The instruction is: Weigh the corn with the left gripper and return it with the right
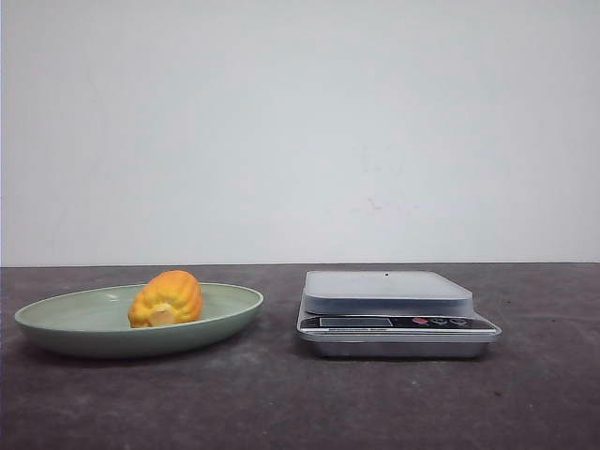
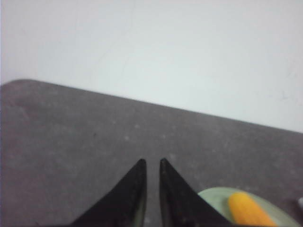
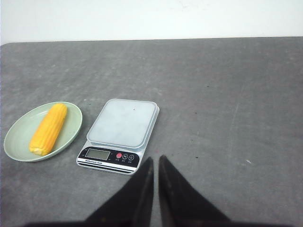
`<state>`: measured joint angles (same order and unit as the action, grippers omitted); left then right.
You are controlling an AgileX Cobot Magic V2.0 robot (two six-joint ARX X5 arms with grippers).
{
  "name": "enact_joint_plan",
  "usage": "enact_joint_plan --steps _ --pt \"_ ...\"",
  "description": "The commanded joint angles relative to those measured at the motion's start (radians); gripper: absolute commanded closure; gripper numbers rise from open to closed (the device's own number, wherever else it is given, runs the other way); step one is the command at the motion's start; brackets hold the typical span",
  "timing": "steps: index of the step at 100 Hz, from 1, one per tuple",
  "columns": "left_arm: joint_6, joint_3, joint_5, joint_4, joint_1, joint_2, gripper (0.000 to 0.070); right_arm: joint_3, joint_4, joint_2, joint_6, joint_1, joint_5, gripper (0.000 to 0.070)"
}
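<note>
Corn (image 1: pixel 166 299) lies in the pale green plate (image 1: pixel 56 317) at the left of the table, just left of the scale (image 1: pixel 394 309), and your left gripper (image 2: pixel 152 165) is the nearer one, hanging above the table with the cob off to its right, its tips nearly together with only a thin slit between and nothing held. The cob's long axis runs near to far, pale cut end towards you; it looks orange-yellow, whole and dry. Your right gripper (image 3: pixel 155 163) hangs high above the near right of the scale, likewise almost closed and empty.
</note>
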<state>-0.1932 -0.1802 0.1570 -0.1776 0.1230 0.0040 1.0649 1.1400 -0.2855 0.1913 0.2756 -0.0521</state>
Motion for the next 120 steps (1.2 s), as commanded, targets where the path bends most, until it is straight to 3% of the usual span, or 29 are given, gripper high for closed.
enact_joint_plan --steps 1,36,59,120 --pt "0.016 0.054 -0.009 0.074 -0.006 -0.001 0.0700 0.010 -0.011 0.002 0.011 0.003 0.000 0.0689" --pt "0.022 0.167 -0.020 0.106 -0.051 -0.001 0.0700 0.010 -0.011 0.002 0.011 0.003 0.000 0.0689" --pt "0.027 0.167 -0.020 -0.005 -0.053 -0.001 0.0700 0.010 -0.011 0.002 0.010 0.003 0.000 0.0689" --pt "0.027 0.166 -0.020 -0.003 -0.053 -0.001 0.0700 0.010 -0.011 0.002 0.011 0.003 0.000 0.0689"
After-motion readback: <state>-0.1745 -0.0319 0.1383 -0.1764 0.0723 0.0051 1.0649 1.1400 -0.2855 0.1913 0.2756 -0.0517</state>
